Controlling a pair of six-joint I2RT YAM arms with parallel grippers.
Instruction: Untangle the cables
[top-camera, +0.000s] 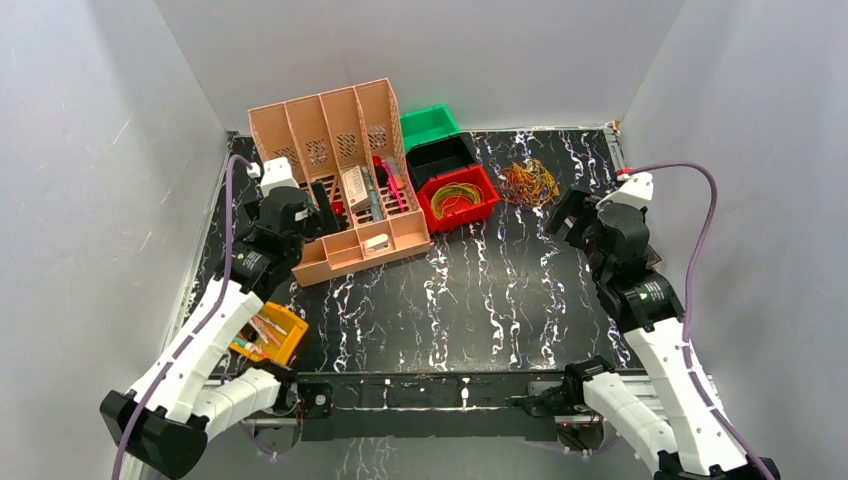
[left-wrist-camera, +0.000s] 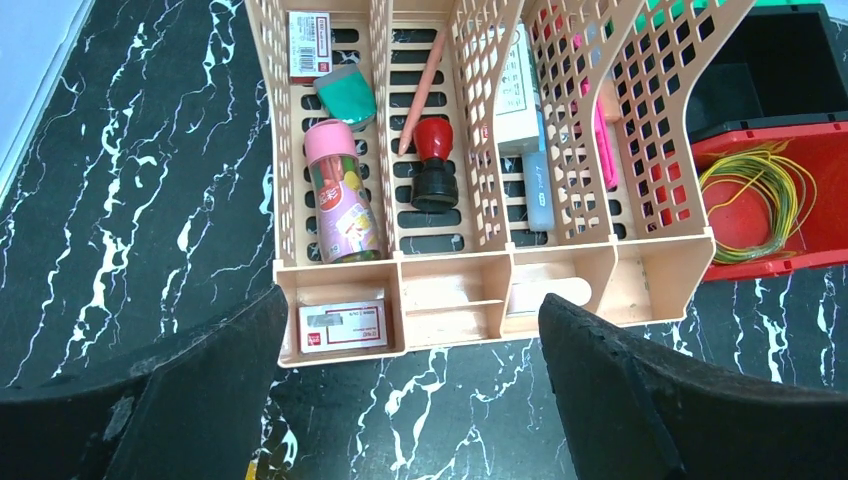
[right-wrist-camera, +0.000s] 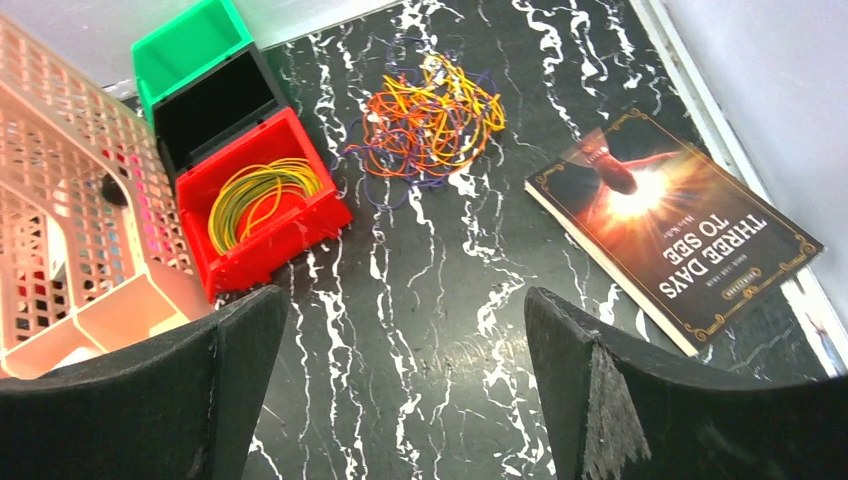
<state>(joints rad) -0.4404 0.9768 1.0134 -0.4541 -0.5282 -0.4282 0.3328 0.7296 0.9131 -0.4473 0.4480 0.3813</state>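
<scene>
The cables (top-camera: 528, 183) lie in a tangled heap of orange, yellow and dark loops on the black marbled table, at the back right. In the right wrist view the same cables (right-wrist-camera: 428, 122) sit well ahead of my right gripper (right-wrist-camera: 405, 300), which is open and holds nothing. A separate coil of yellow-green wire (top-camera: 457, 195) rests inside the red bin (top-camera: 484, 212), seen also as the coil (right-wrist-camera: 258, 196) in the right wrist view. My left gripper (left-wrist-camera: 412, 305) is open and hovers just in front of the peach organizer (left-wrist-camera: 455, 300), far from the cables.
The peach organizer (top-camera: 345, 180) holds pens, a stamp and small boxes. A black bin (top-camera: 440, 154) and a green bin (top-camera: 430, 124) stand behind the red one. A book (right-wrist-camera: 672, 225) lies by the right wall. A yellow box (top-camera: 270, 335) sits under the left arm.
</scene>
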